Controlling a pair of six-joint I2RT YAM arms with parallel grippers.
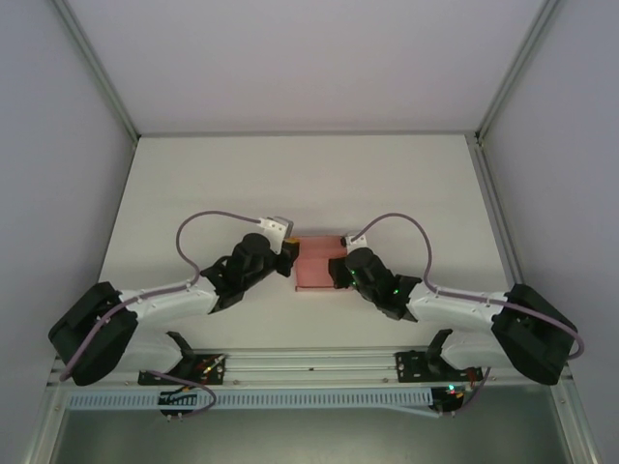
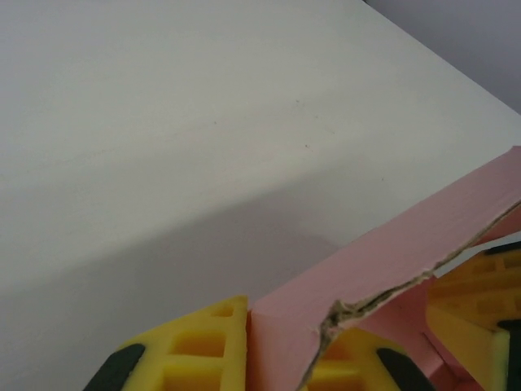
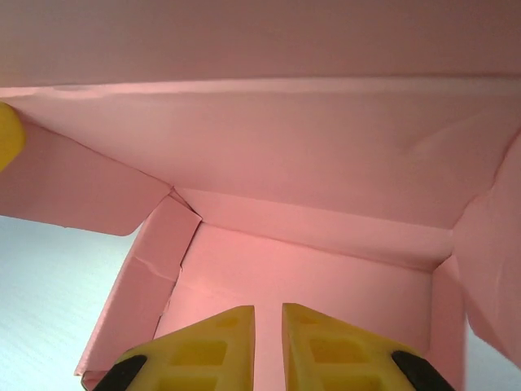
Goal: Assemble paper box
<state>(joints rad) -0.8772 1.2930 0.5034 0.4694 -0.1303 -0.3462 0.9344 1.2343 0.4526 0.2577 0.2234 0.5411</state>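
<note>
Left gripper pinches ragged-edged wall of paper box, which sits at table centre betw. both grippers. Right gripper: fingers nearly pressed together over box interior; card contact not discernible. Box is prob. light: thin matte pink card, creases and tears easily. Hold near folds/corners. Table: smooth, white.

White-and-black arms, purple cables, yellow fingers

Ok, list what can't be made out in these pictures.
- Top view: both ends of the pink box lie under the left gripper and right gripper; folds too small.
- Right wrist view: the bottom edge cuts off the fingers, so any grip is unclear.
</note>
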